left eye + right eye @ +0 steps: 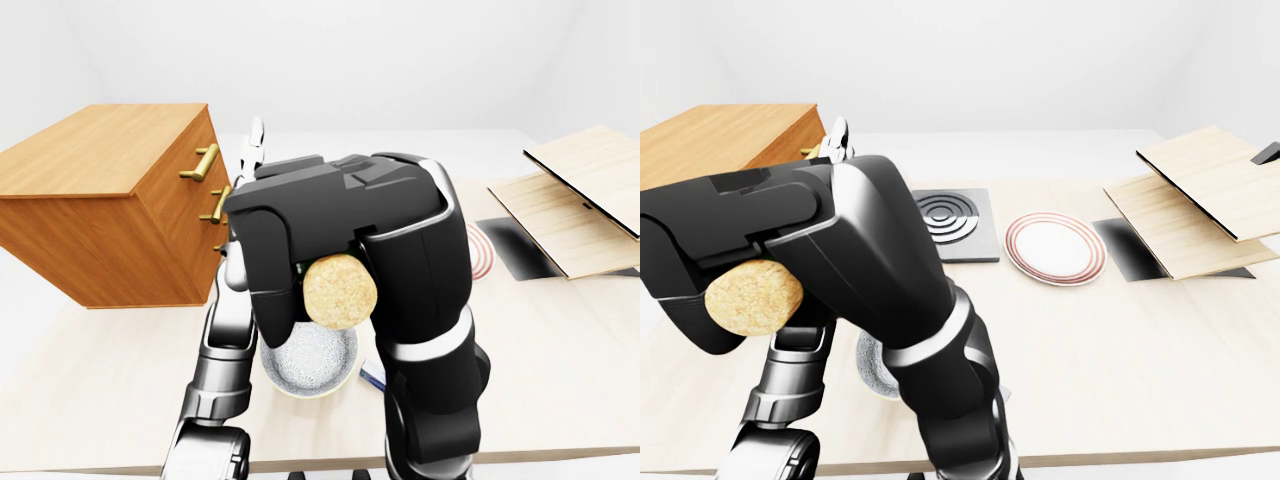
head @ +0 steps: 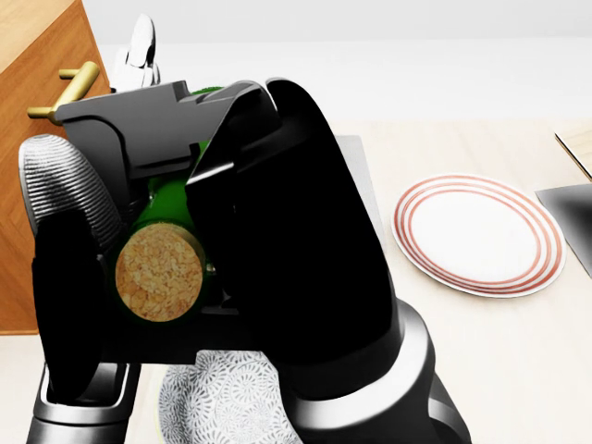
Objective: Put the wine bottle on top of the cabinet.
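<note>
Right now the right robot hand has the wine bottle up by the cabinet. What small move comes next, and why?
Probably carry it up and toward the left of the left-eye view. The right robot hand is shut on the wine bottle, which lies tipped with its cork end toward the cameras, lower than the cabinet top and to its right. It likely needs height first, then righting over the top.

No legible txt, labels or nos. anywhere.
</note>
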